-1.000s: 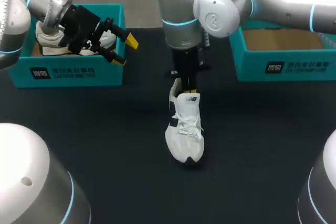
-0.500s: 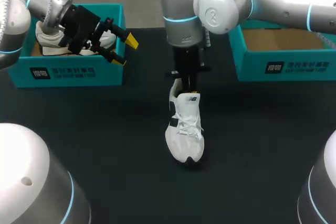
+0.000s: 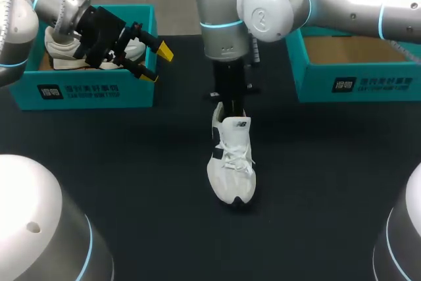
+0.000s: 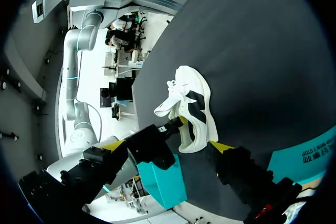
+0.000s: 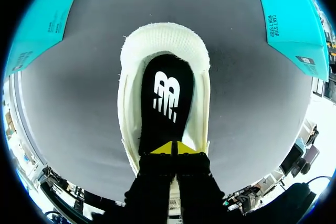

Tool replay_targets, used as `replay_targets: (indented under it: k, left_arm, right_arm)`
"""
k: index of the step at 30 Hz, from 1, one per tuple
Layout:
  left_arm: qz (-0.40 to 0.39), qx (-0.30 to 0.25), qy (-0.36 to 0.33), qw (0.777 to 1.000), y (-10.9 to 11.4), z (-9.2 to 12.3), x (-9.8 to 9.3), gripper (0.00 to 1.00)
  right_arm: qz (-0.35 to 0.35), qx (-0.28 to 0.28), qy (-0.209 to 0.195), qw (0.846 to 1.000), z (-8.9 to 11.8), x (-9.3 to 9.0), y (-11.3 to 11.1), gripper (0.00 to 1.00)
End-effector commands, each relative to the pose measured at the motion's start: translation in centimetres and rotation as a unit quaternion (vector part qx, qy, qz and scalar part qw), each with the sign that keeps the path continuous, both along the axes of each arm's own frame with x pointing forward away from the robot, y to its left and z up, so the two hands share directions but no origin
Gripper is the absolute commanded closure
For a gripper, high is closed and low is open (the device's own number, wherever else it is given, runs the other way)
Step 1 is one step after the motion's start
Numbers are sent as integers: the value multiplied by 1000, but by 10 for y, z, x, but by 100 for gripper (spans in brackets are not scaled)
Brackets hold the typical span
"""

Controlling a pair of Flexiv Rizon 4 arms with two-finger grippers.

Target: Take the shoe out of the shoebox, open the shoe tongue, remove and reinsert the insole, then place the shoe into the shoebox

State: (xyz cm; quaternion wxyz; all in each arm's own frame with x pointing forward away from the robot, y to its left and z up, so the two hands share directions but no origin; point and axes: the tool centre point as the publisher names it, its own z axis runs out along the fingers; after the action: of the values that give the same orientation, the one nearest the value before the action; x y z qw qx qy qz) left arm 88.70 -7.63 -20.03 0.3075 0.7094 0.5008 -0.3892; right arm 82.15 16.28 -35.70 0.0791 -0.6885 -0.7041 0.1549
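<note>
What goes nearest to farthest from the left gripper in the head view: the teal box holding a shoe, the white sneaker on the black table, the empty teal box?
From the left gripper:
1. Teal cardboard shoebox holding a shoe, right by it, at the left.
2. White lace-up sneaker, mid-table.
3. Empty teal cardboard shoebox, far right.

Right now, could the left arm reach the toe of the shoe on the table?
Probably yes. The left gripper hangs open by the left shoebox, bare table lies between it and the shoe, and the right gripper occupies only the heel opening, leaving the toe free.
</note>
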Motion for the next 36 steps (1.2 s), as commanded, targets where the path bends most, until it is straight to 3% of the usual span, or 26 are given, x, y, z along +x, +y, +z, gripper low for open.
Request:
replay_targets:
  k: [1, 20, 36]
  left_arm:
    - [0, 2, -1, 1000, 0, 0, 0, 0]
    - [0, 2, -1, 1000, 0, 0, 0, 0]
    - [0, 2, -1, 1000, 0, 0, 0, 0]
  right_arm:
    - [-1, 6, -5, 1000, 4, -2, -1, 0]
    - [-5, 0, -6, 1000, -1, -6, -1, 0]
    - [-6, -19, -17, 1000, 15, -26, -11, 0]
